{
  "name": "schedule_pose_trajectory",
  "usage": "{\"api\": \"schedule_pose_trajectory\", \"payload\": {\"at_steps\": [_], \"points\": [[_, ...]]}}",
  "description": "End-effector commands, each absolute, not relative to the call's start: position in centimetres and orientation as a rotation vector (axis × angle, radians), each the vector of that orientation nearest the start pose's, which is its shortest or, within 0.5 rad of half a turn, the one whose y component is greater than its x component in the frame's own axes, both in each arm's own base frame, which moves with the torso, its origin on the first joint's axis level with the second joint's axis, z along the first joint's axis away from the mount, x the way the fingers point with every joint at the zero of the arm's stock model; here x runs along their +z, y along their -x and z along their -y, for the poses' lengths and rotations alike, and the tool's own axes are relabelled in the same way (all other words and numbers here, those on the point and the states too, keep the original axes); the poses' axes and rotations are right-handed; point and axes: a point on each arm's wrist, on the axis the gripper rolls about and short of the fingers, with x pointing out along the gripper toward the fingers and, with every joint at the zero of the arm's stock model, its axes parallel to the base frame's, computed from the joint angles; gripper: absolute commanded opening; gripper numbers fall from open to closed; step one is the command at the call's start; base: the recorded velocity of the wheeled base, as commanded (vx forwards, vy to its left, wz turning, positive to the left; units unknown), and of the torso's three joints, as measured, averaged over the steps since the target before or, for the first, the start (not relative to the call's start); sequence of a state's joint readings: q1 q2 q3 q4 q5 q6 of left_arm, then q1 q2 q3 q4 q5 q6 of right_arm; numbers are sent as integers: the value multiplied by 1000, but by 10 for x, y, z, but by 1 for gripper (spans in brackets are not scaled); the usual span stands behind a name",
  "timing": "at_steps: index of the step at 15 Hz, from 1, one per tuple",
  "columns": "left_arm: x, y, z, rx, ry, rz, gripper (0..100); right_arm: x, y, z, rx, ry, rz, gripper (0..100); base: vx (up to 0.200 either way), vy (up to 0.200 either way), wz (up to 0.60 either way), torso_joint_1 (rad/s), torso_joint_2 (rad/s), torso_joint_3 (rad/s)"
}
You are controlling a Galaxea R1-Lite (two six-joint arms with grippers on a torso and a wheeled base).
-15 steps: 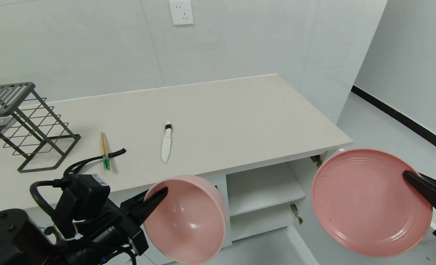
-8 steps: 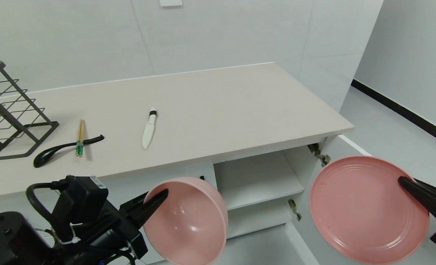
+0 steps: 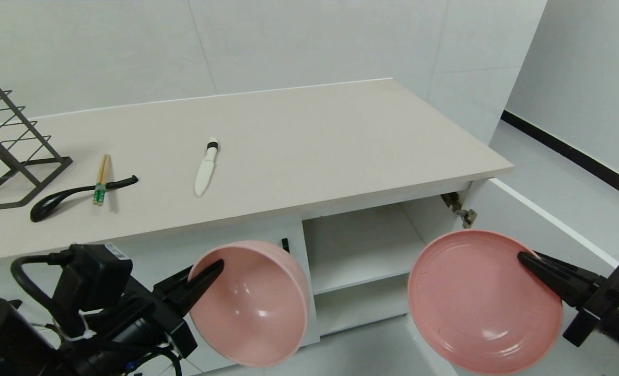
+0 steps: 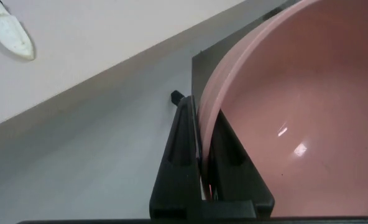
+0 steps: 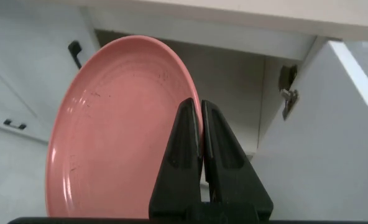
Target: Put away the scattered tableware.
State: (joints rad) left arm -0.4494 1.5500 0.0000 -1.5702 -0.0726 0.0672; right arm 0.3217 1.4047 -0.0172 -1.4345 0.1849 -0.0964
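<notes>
Right gripper (image 3: 521, 257), clamped on plate (image 3: 471, 308) rim, swings the plate in front of the open cabinet (image 3: 361, 250). Left gripper (image 3: 218, 265) stays pinched on bowl (image 3: 257, 305) rim. Shelving looks next.

Cupboard (image 3: 423, 225) bay free above and below shelf (image 3: 361, 250) (door (image 3: 502, 209) swung wide right).

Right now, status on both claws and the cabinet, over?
Left claw shut on pink bowl rim. Right claw shut on pink plate rim. Cabinet open ahead, nothing blocking its shelves.
</notes>
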Motion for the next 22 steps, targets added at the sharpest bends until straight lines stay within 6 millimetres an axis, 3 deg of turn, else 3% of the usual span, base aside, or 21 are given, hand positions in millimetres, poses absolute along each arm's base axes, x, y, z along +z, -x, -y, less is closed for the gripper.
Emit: {"api": "schedule_pose_trajectory", "payload": {"at_steps": [1, 6, 12, 14, 22], "points": [[130, -158, 74, -500, -61, 46, 0, 112, -180, -68, 528, 106, -44, 0, 0, 0, 0, 0, 0, 0], [137, -153, 72, -499, -54, 82, 0, 109, -205, -95, 602, 105, -28, 0, 0, 0, 0, 0, 0, 0], [137, -153, 72, -500, -54, 86, 0, 105, -215, -100, 603, 106, -39, 0, 0, 0, 0, 0, 0, 0], [139, -151, 71, -501, -62, 99, 0, 102, -219, -101, 603, 107, -45, 0, 200, 200, 0, 2, 0, 5], [137, -153, 72, -503, -65, 85, 0, 98, -219, -101, 604, 111, -65, 0, 0, 0, 0, 0, 0, 0]]}}
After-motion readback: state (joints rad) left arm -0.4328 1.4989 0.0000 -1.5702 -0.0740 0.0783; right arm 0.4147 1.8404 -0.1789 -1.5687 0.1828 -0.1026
